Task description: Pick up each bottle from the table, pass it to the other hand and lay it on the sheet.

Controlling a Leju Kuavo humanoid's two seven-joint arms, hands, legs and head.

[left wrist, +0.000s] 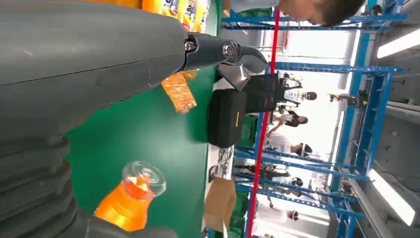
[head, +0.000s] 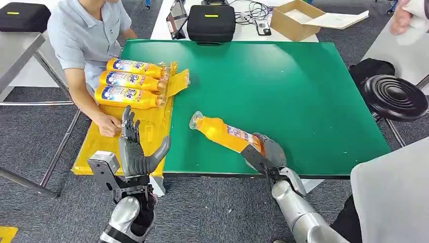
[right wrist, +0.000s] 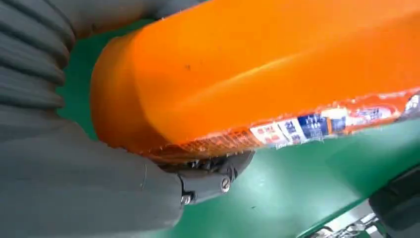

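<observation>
An orange bottle (head: 225,133) with a clear cap is held by its base in my right hand (head: 264,150), its neck pointing toward my left hand over the green table (head: 283,86). The right wrist view has the bottle (right wrist: 257,69) close up, my hand (right wrist: 74,188) wrapped around its bottom end. My left hand (head: 136,147) is raised with its fingers apart and holds nothing, at the table's near left edge beside the yellow sheet (head: 146,126). In the left wrist view the bottle's neck (left wrist: 129,196) points at my left hand (left wrist: 89,54). Three orange bottles (head: 132,82) lie side by side on the sheet.
A person in a light blue shirt (head: 86,30) sits at the table's left, one hand (head: 109,124) resting on the sheet close to my left hand. A black case (head: 211,21) and a cardboard box (head: 298,17) stand beyond the far edge. A black stool (head: 394,96) is at the right.
</observation>
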